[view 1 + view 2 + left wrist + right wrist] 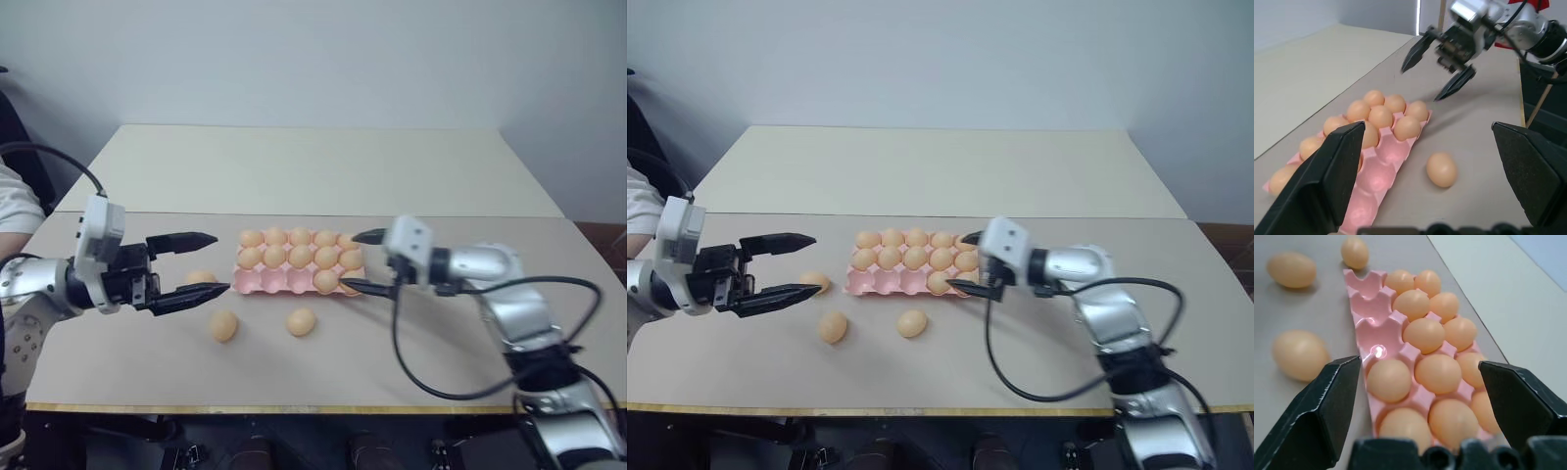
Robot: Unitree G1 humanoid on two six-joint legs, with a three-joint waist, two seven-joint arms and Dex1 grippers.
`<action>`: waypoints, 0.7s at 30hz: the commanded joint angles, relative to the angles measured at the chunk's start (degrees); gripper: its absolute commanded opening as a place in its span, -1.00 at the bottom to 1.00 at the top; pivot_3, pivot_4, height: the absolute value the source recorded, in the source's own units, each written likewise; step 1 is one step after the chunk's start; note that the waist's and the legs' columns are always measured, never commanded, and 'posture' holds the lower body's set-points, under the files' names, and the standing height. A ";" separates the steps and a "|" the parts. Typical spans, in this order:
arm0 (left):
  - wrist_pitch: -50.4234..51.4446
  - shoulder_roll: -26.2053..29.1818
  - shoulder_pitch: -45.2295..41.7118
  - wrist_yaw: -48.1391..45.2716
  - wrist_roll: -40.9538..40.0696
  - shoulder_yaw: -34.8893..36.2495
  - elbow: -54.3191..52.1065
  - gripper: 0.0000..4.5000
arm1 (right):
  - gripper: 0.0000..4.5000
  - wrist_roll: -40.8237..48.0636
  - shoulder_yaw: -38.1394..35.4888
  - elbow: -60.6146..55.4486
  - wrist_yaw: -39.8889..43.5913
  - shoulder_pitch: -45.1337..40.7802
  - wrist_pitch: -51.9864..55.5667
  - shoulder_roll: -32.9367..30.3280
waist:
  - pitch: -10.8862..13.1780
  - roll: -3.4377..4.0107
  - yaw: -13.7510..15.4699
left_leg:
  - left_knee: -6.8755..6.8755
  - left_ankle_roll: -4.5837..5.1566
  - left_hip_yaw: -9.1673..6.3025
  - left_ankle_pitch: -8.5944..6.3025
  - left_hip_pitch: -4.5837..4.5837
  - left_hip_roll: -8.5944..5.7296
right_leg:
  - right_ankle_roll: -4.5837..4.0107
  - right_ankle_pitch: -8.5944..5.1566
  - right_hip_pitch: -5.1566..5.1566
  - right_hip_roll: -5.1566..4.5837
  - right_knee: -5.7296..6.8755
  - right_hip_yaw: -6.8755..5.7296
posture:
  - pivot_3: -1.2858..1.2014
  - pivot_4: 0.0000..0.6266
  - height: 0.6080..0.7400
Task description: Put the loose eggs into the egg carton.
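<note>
Here the egg carton [294, 281] sits mid-table [323, 166], twelve cups filled, three near cups empty. Three loose eggs [224, 325] lie beside its near-left. The right pincer [361, 262] hangs spread and empty at the carton's right end; the left pincer [199, 264] gapes empty too.

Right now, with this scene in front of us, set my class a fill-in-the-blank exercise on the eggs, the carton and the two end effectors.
1. The egg carton is coloured ____.
2. ____ loose eggs lie on the table outside the carton.
3. The carton has ____ empty cups, all in the row nearest the robot.
4. The left end effector and the right end effector both have their fingers ____.

Missing words: pink; three; three; open
</note>
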 commanded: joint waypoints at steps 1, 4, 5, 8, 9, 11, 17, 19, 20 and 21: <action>-2.16 2.55 3.35 -3.20 1.72 3.98 0.66 1.00 | 0.98 7.98 -8.21 -6.03 5.56 3.57 1.64 -5.72 | 0.00 0.00 -0.24 | 0.00 0.00 0.00 0.00 0.01 0.00 | 0.00 0.00 0.00 0.00 0.02 0.00 | 0.03 -0.52 1.00; -7.30 3.99 7.43 -6.41 6.18 5.21 2.11 1.00 | 0.98 12.05 -12.73 -8.20 10.01 8.32 2.72 -11.65 | 0.01 0.01 -0.44 | -0.02 0.00 0.03 0.00 0.07 0.01 | -0.05 -0.03 0.00 0.02 0.05 0.05 | 0.03 -0.52 1.00; -8.56 4.16 8.38 -7.19 7.06 5.59 2.55 1.00 | 0.98 13.00 -14.14 -8.66 11.78 10.41 2.15 -13.43 | 0.01 0.01 -0.38 | -0.02 0.00 0.04 0.00 0.09 0.01 | -0.06 -0.04 0.00 0.02 0.05 0.05 | 0.03 -0.52 1.00; -9.27 4.55 9.82 -8.81 7.03 6.60 2.94 1.00 | 0.98 14.32 -16.71 -8.62 13.89 15.03 0.28 -15.77 | 0.01 -0.02 -0.18 | -0.02 0.00 0.04 0.00 0.13 0.02 | -0.06 -0.06 0.07 0.03 0.04 0.04 | 0.03 -0.52 1.00; -8.98 4.52 9.97 -8.83 6.73 6.78 2.89 1.00 | 0.98 13.66 -16.66 -8.42 12.76 15.45 0.19 -15.61 | 0.01 -0.03 -0.19 | -0.02 0.00 0.04 0.00 0.12 0.02 | -0.06 -0.07 0.07 0.02 0.04 0.03 | 0.03 -0.52 1.00; -8.43 4.50 10.23 -8.88 6.22 6.89 2.62 1.00 | 0.98 12.68 -16.14 -8.22 11.28 15.56 -0.03 -15.24 | 0.01 -0.03 -0.31 | -0.01 0.00 0.07 0.00 0.13 0.02 | -0.05 -0.07 0.07 0.02 0.05 0.06 | 0.03 -0.52 1.00; -7.93 5.13 11.59 -9.76 6.46 6.47 1.64 1.00 | 0.98 13.13 -14.27 -8.52 9.81 13.89 0.10 -14.15 | 0.01 -0.02 -0.29 | -0.02 0.00 0.07 0.00 0.07 0.03 | -0.04 -0.08 -0.01 0.03 0.04 0.08 | 0.03 -0.52 1.00; -7.89 5.35 11.72 -10.09 6.41 6.41 1.48 1.00 | 0.98 12.84 -13.34 -8.36 10.02 13.15 -0.29 -13.98 | 0.01 -0.03 -0.24 | -0.02 0.00 0.08 0.00 0.06 0.03 | -0.04 -0.08 0.00 0.02 0.04 0.07 | 0.03 -0.52 1.00; -8.06 5.50 11.78 -10.37 6.55 6.27 1.41 1.00 | 0.98 12.72 -12.77 -8.35 10.12 12.69 -0.48 -13.78 | 0.01 -0.02 -0.23 | -0.02 0.00 0.08 0.00 0.07 0.03 | -0.04 -0.08 0.01 0.02 0.03 0.07 | 0.03 -0.52 1.00; -8.42 5.66 11.81 -10.66 6.89 5.99 1.36 1.00 | 0.98 12.63 -11.99 -8.38 10.21 12.07 -0.65 -13.47 | 0.01 -0.03 -0.23 | -0.02 0.00 0.07 0.00 0.08 0.03 | -0.04 -0.08 0.01 0.02 0.04 0.07 | 0.03 -0.52 1.00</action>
